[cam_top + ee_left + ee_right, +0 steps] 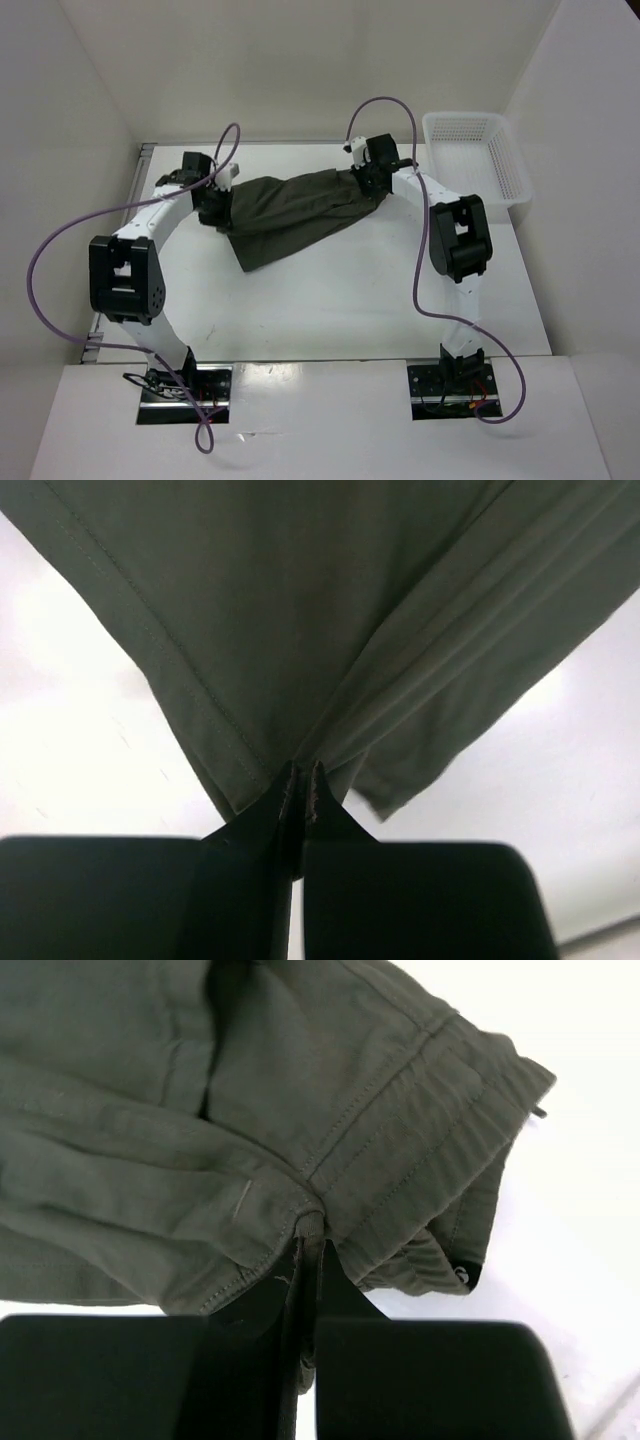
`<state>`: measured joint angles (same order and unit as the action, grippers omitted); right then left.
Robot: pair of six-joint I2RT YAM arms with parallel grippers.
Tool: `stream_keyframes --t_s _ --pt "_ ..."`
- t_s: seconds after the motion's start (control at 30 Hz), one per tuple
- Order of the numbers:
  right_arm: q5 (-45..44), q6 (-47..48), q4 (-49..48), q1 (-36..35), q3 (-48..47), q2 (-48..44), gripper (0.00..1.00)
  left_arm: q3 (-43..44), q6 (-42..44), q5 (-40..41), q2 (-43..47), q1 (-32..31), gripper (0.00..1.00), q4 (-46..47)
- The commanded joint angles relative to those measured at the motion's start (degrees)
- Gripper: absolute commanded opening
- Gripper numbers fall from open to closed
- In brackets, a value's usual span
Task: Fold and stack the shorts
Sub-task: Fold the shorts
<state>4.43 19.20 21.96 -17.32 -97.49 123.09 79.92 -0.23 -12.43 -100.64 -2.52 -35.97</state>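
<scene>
Tightly pinched shorts (290, 215) — left hand (302, 778); right hand (310, 1232).

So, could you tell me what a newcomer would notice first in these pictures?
Dark olive shorts stretch over the far half of the white table, with the left gripper and right gripper each shut on one end. A white mesh basket sits at the far right.

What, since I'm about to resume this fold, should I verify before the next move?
1. Left hand shut on an edge of the shorts: ok.
2. Right hand shut on cloth by the waistband: ok.
3. Shorts spread flat between both hands: not ok, bunched and wrinkled.
4. White basket apart from the cloth: ok.
5. Cloth lifted off the table: cannot tell.
</scene>
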Motion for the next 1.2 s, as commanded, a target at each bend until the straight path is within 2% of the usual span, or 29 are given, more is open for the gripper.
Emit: stream_keyframes --t_s 0.0,0.13,0.27,0.33,0.47,0.57,0.7,0.77,0.87,0.93,1.03,1.1,1.17 --pt "0.67 2.94 -1.13 0.53 2.13 -6.37 0.0 -6.25 0.23 2.75 6.86 -1.07 0.0 1.42" --pt "-0.64 2.95 -1.65 0.53 2.75 -6.37 0.0 -9.16 0.23 2.76 8.18 -1.6 0.01 1.42" --pt "-2.13 1.11 -2.27 0.53 -0.15 -6.37 0.0 -7.42 0.23 3.28 8.18 -1.61 0.01 1.42" --pt "-3.36 -0.82 -3.58 0.53 -3.31 -5.85 0.0 -4.61 0.23 3.29 7.57 -1.61 0.01 0.9" --pt "-6.53 -1.62 -4.64 0.53 -9.72 -3.56 0.0 7.51 0.23 1.8 5.45 -1.61 0.01 -3.56" --pt "-7.94 -1.62 -5.17 1.23 -12.1 -3.56 0.0 11.93 0.23 1.18 6.32 -4.4 0.01 -5.26" --pt "-7.94 0.56 -5.17 1.76 -11.58 -4.26 0.0 4.48 0.23 1.18 9.76 -10.56 0.03 -6.57" --pt "-7.33 1.18 -4.64 1.76 -10.01 -4.96 0.0 -2.71 0.23 1.18 11.16 -14.59 0.04 -6.57" --pt "-5.31 2.42 -3.94 1.76 -3.78 -6.02 0.0 -8.45 0.23 0.47 11.17 -18.47 0.08 -6.57" --pt "-6.97 3.21 -3.94 1.76 -0.96 -6.63 0.0 -13.63 0.23 0.47 11.17 -19.18 0.1 -5.79" --pt "-8.11 5.14 -4.73 1.76 5.02 -9.35 0.0 -19.34 0.23 5.03 11.17 -19.89 0.11 -3.24" --pt "-8.12 6.46 -5.43 1.76 9.5 -11.54 0.03 -21.72 0.23 7.32 11.17 -19.89 0.11 -1.4" --pt "-8.12 6.98 -5.96 1.76 13.19 -12.69 0.19 -23.23 0.23 6.37 11.17 -19.89 0.14 -0.78"
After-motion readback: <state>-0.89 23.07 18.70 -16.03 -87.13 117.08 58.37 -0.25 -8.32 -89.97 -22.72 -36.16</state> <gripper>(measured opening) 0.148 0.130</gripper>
